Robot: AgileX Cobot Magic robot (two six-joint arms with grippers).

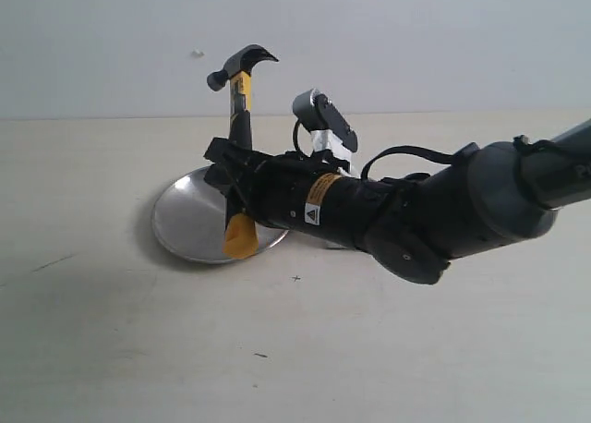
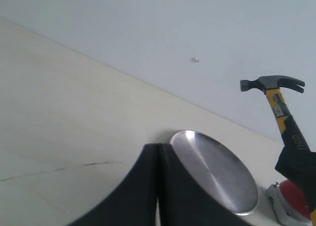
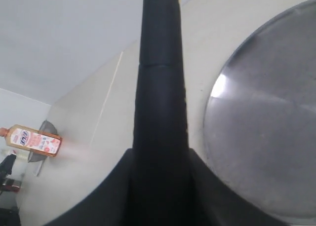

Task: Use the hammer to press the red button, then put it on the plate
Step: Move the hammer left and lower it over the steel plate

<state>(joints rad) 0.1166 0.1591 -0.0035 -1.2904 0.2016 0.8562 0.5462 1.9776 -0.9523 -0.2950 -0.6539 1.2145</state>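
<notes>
Right gripper (image 1: 233, 174) pinches the black-yellow claw hammer (image 1: 241, 109); left gripper (image 2: 158, 154) jaws pressed together — only its view shows the glossy red dome button (image 2: 292, 194).

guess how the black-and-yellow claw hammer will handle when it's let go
Likely top-heavy: the black-and-yellow claw hammer stands upright, metal head above the right gripper, so it would probably tip if released. It looks rigid. On the round shiny silver plate it may slide.

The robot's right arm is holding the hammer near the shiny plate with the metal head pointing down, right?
Not quite: the exterior view shows the metal head pointing up. The right gripper does hold the hammer near the plate, with the yellow end at the bottom.
</notes>
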